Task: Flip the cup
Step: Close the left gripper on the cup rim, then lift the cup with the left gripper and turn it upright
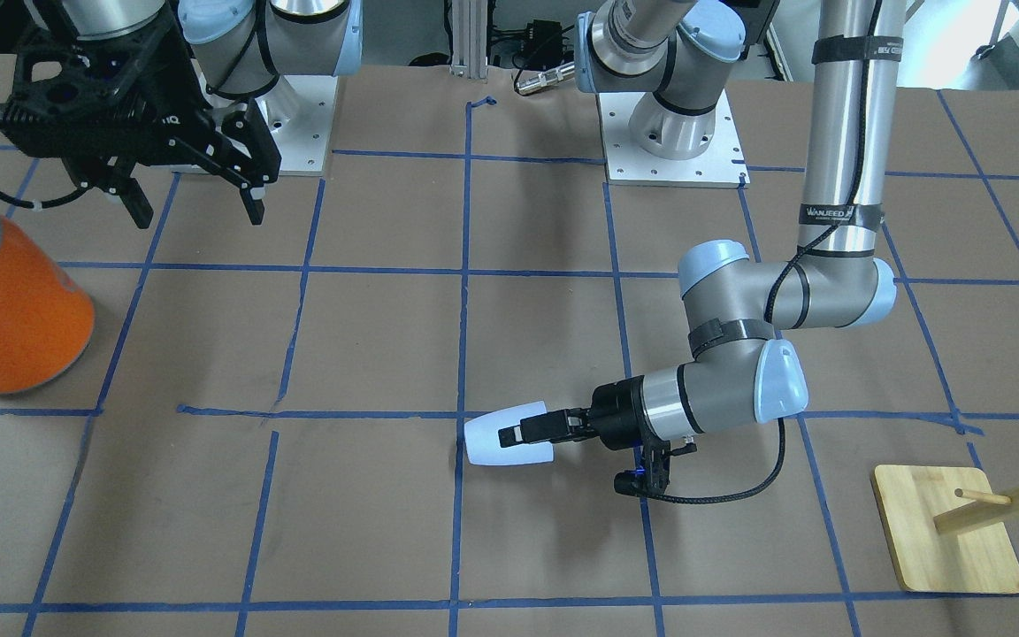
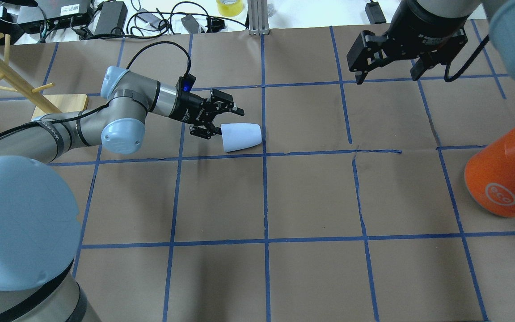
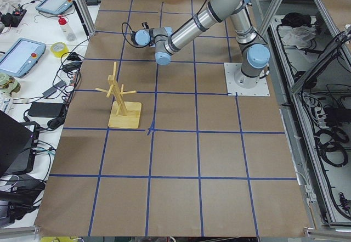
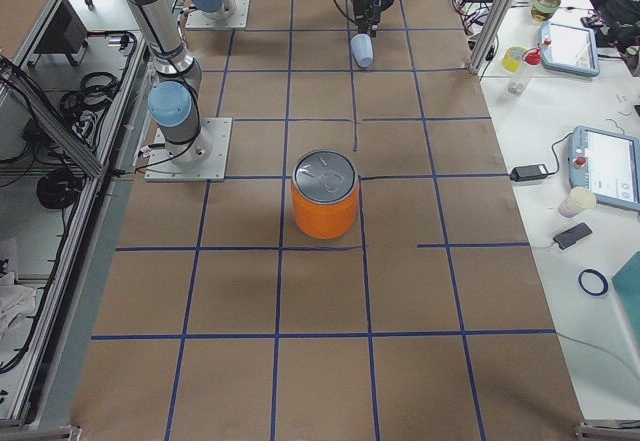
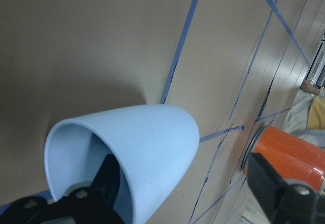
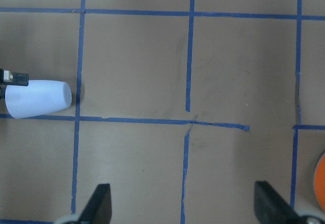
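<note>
Jaw inside cup (image 5: 157, 142), wrist view only

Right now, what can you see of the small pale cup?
The cup is a small, smooth, tapered tumbler, plastic by its look, pale blue-white, without handle. It lies on its side at the brown paper table; whether it rests there I cannot tell. Its mouth faces the left claw, its closed base a blue tape line. One finger is inside the mouth; the other is outside, clear of the wall.
</note>
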Motion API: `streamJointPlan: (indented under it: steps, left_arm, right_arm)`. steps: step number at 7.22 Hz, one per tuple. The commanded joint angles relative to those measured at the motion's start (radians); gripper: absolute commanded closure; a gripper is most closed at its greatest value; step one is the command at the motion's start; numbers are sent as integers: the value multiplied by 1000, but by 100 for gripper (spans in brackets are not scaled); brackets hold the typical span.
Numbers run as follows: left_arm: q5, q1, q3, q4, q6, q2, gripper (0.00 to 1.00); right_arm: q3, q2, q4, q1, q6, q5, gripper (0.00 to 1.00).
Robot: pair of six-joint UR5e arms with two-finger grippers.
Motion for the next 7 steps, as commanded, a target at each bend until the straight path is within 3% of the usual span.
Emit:
streamJointPlan:
  steps: [1,3,6,7]
  left_arm:
    - [5,-1,-5,40,-12,-13,66]
    - [4,-1,4,55,-107,-6,100]
    - [12,-5,19,110,-268,46,100]
    - [142,-10,53,115,-285,81,100]
  right_arm:
    - [-29,44,3,0,-6,-38,0]
    - [-26,48,0,0,-6,-44,0]
    - [-26,58,-3,3,-6,-29,0]
    - [-26,58,-3,5,-6,-29,0]
